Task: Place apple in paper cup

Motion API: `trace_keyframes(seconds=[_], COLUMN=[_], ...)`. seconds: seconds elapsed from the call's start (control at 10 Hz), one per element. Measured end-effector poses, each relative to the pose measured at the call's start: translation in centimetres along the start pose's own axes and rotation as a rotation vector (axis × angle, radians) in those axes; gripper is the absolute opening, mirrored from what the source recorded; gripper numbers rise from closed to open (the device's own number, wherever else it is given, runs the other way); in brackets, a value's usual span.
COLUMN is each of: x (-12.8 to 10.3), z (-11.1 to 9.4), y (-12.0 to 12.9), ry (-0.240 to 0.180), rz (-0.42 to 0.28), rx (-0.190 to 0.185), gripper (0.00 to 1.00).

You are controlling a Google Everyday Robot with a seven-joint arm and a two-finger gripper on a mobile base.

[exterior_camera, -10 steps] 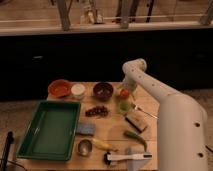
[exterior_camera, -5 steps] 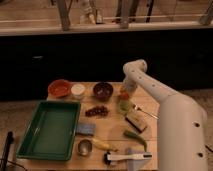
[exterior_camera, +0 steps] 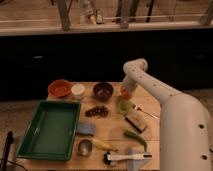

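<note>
The jaws have closed; the gripper (exterior_camera: 125, 88) stays at the apple (exterior_camera: 125, 95).

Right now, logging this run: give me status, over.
Gripper low over the apple, far edge of the table. Paper cup sits to the left, beside the orange bowl. Dark bowl between apple and cup.

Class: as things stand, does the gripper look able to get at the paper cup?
Probably yes: the gripper hangs beside the dark bowl, and the paper cup stands on that bowl's other side with nothing over it.
</note>
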Motion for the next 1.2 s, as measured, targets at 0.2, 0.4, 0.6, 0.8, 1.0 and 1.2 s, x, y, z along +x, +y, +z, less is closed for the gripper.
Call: trace_keyframes(seconds=[0.2, 0.4, 0.6, 0.8, 1.0, 1.2], x=[0.1, 0.1, -0.1, -0.5, -0.8, -1.2], z=[-1.7, -2.7, -3.9, -4.7, -5.3, -6.2], y=[-0.5, -0.8, -1.1, -1.5, -1.8, -2.5], ry=[0.017, 0.026, 0.033, 0.037, 0.038, 0.041], rz=[-0.017, -0.03, -0.047, -0.068, -0.083, -0.109], rx=[0.028, 0.047, 0.067, 0.084, 0.097, 0.114], gripper=[0.0, 0.0, 0.0, 0.0, 0.0, 0.0])
